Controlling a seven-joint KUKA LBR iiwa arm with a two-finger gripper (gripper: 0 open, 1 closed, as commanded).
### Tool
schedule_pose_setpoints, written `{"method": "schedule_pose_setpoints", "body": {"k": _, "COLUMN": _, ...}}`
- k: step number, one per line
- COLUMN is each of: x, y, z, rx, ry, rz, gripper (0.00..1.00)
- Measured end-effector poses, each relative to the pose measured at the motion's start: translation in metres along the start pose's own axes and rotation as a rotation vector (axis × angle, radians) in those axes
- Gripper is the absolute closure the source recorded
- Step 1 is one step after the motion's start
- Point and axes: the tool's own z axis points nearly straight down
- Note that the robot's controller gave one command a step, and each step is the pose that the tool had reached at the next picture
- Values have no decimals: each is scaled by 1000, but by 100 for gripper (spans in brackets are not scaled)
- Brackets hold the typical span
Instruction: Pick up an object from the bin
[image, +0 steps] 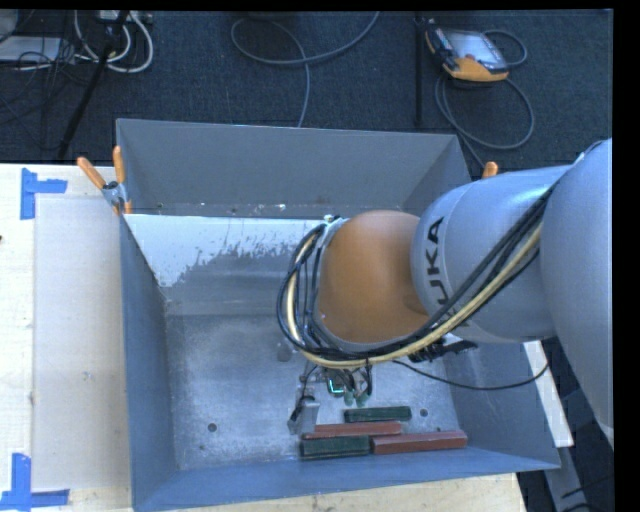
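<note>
Though I cannot tell whether my claw (340, 385), low near the bin's (200, 400) six o'clock, is wide or narrow, the dark green bar (378, 413) just at its four o'clock crowds a brown bar (352, 430), so I could snag both or slip.

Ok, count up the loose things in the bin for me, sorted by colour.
Green bars: 2
Reddish-brown bars: 2
Total: 4
</note>
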Motion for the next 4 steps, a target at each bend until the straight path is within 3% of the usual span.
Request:
{"method": "schedule_pose_setpoints", "body": {"k": 1, "x": -2, "y": -1, "z": -4, "rx": -1, "ry": -7, "rz": 5, "gripper": 0}}
{"method": "schedule_pose_setpoints", "body": {"k": 2, "x": 11, "y": -56, "z": 40, "rx": 0, "ry": -9, "rz": -136, "gripper": 0}}
{"method": "schedule_pose_setpoints", "body": {"k": 3, "x": 15, "y": -71, "z": 28, "rx": -1, "ry": -7, "rz": -154, "gripper": 0}}
{"method": "schedule_pose_setpoints", "body": {"k": 4, "x": 11, "y": -102, "z": 34, "rx": 0, "ry": -7, "rz": -127, "gripper": 0}}
